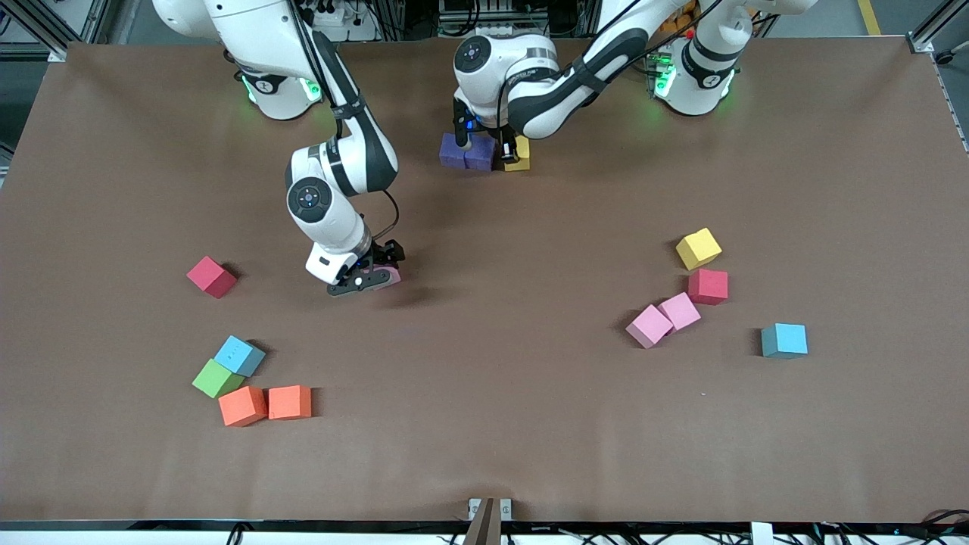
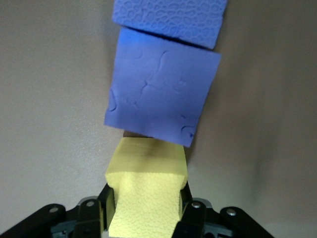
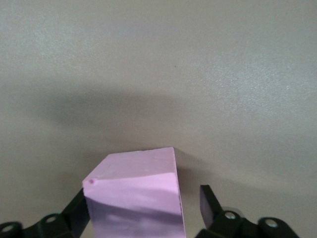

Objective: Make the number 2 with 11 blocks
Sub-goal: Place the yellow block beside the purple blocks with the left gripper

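Two purple cubes (image 1: 467, 151) sit side by side near the bases. The left gripper (image 2: 144, 210) pinches a matte yellow cube (image 2: 146, 193) at their three o'clock. The right gripper (image 3: 143, 208), fingers spread, straddles a pink cube (image 3: 134, 198).

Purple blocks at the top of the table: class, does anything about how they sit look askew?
No. In the left wrist view the two purple blocks are squared up: the nearer one is square to its neighbour, so their edges run nearly parallel. The yellow block, clamped in the left gripper, meets them at an angle, though.

Open table (image 1: 500, 363) mid-span, orange blocks (image 1: 265, 404) and pink blocks (image 1: 663, 319) seemingly crowding each end
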`<action>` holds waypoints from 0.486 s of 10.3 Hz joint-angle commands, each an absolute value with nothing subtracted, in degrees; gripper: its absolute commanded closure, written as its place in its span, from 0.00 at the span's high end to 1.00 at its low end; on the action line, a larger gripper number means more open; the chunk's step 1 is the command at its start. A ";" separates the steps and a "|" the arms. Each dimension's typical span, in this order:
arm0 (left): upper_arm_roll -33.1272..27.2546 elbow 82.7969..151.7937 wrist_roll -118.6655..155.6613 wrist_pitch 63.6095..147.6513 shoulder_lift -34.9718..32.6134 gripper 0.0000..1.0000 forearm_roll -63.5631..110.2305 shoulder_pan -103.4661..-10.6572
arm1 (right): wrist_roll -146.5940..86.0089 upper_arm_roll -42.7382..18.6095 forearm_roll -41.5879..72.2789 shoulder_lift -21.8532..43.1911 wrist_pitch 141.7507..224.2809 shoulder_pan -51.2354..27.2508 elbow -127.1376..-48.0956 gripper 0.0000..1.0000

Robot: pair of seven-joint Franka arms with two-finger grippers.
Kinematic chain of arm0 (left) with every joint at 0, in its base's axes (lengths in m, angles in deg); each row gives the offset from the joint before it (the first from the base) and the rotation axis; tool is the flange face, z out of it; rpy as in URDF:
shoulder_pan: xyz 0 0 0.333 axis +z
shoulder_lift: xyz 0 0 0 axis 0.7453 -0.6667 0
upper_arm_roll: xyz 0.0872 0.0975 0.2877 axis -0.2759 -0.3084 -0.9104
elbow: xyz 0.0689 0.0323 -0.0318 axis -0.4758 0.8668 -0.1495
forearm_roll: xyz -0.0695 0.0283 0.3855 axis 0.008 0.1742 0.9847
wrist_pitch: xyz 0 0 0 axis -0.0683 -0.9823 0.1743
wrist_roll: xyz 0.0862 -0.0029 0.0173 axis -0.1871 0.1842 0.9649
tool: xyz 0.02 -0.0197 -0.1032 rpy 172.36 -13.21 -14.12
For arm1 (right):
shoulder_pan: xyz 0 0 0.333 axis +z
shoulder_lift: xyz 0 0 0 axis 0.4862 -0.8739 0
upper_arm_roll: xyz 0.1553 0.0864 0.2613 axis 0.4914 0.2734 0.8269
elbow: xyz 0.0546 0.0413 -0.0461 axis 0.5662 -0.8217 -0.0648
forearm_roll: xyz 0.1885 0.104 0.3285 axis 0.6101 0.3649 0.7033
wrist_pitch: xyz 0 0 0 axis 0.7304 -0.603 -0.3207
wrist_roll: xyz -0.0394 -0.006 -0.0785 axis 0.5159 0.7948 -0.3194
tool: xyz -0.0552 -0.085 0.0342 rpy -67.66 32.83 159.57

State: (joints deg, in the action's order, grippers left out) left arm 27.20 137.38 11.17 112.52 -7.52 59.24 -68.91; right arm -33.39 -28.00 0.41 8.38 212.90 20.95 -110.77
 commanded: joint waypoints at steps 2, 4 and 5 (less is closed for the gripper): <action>26.37 135.09 12.49 111.95 -8.96 0.34 60.80 -71.30 | -34.18 -27.97 -1.46 9.17 214.08 20.92 -111.29 0.54; 26.03 134.92 12.49 111.95 -9.74 0.35 60.98 -71.48 | -34.18 -27.97 -1.46 9.26 213.91 20.92 -111.03 0.27; 25.76 134.66 12.57 111.95 -9.83 0.35 61.50 -72.17 | -34.18 -27.97 -1.46 9.43 213.21 20.83 -110.42 0.21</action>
State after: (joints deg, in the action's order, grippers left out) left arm 26.48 136.03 11.18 112.52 -8.81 59.39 -70.79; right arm -33.39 -28.01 -0.16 8.55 213.68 20.95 -110.68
